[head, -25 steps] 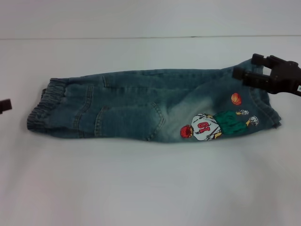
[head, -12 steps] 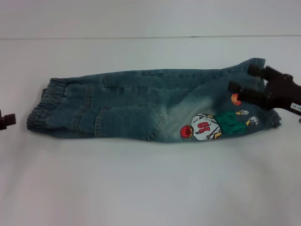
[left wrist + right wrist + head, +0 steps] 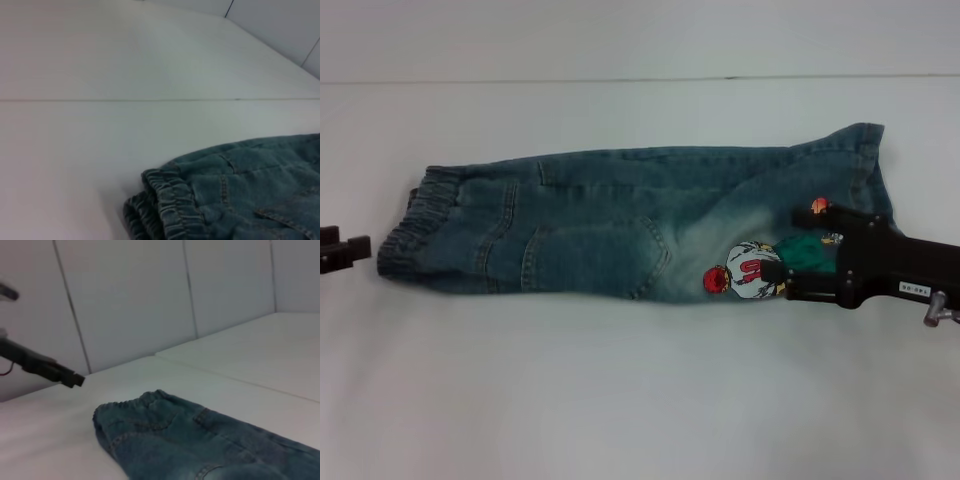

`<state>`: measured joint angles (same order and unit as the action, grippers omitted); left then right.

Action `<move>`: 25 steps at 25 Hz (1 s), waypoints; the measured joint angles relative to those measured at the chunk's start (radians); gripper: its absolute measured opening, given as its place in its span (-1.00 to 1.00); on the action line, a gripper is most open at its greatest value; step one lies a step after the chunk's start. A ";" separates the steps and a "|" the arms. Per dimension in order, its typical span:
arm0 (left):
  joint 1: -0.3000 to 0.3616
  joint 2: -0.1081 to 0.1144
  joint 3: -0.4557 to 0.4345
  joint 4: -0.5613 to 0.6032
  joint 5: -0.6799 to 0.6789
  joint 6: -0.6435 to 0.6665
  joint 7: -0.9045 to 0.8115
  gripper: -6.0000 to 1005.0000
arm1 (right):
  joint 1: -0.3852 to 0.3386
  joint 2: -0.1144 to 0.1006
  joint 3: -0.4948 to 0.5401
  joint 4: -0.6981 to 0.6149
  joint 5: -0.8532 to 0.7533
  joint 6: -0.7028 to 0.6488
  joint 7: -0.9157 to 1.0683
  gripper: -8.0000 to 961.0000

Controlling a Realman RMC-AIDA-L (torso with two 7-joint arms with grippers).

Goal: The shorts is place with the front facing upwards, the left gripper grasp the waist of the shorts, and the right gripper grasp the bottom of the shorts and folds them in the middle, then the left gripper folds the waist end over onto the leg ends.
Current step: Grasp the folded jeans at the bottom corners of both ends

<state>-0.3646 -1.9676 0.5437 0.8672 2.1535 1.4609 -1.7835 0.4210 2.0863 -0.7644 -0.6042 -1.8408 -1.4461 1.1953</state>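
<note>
The blue denim shorts (image 3: 590,230) lie folded lengthwise across the white table (image 3: 620,390). A back pocket and the cartoon basketball print (image 3: 750,272) face up. The puckered waist (image 3: 410,228) is at the left end and the stitched leg ends (image 3: 868,160) are at the far right. My right gripper (image 3: 805,255) hovers open over the print, fingers pointing toward the waist, holding nothing. My left gripper (image 3: 342,248) sits open just left of the waistband, apart from it. The left wrist view shows the waistband (image 3: 165,200) close by. The right wrist view shows the waistband (image 3: 120,407) and a left finger (image 3: 50,371).
A seam (image 3: 620,80) runs across the table behind the shorts. White wall panels (image 3: 130,300) stand beyond the waist end in the right wrist view. Bare table surface lies in front of and behind the shorts.
My right gripper moved away from the leg hem, down and left over the print; the hem lies flat. My left gripper dipped slightly beside the waistband.
</note>
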 joint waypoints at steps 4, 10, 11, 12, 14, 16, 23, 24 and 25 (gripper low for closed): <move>-0.016 0.004 0.045 -0.018 0.024 -0.044 -0.005 0.17 | 0.000 0.002 -0.018 0.004 -0.001 -0.001 -0.003 0.97; -0.055 -0.005 0.056 -0.034 0.093 -0.109 0.003 0.17 | 0.002 0.004 -0.039 0.009 -0.001 -0.002 -0.003 0.97; -0.060 -0.006 0.059 -0.038 0.103 -0.126 0.003 0.17 | 0.003 0.004 -0.042 0.010 0.000 -0.002 -0.002 0.97; -0.066 -0.007 0.062 -0.042 0.114 -0.140 0.004 0.17 | 0.003 0.004 -0.045 0.010 0.001 -0.002 -0.002 0.98; -0.077 -0.008 0.068 -0.051 0.138 -0.161 0.004 0.16 | 0.004 0.004 -0.048 0.014 0.003 -0.002 -0.001 0.98; -0.088 -0.008 0.074 -0.065 0.160 -0.171 0.004 0.16 | 0.006 0.005 -0.048 0.019 0.004 -0.002 -0.002 0.97; -0.113 -0.006 0.083 -0.103 0.207 -0.202 0.000 0.16 | 0.008 0.005 -0.049 0.023 0.002 0.003 -0.003 0.97; -0.115 -0.005 0.084 -0.106 0.208 -0.202 0.000 0.16 | 0.008 0.005 -0.049 0.023 0.001 0.004 -0.003 0.97; -0.116 -0.005 0.084 -0.108 0.208 -0.202 0.000 0.16 | 0.008 0.005 -0.049 0.023 0.001 0.005 -0.003 0.97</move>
<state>-0.4802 -1.9723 0.6273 0.7591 2.3615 1.2590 -1.7832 0.4295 2.0908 -0.8131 -0.5814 -1.8396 -1.4410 1.1925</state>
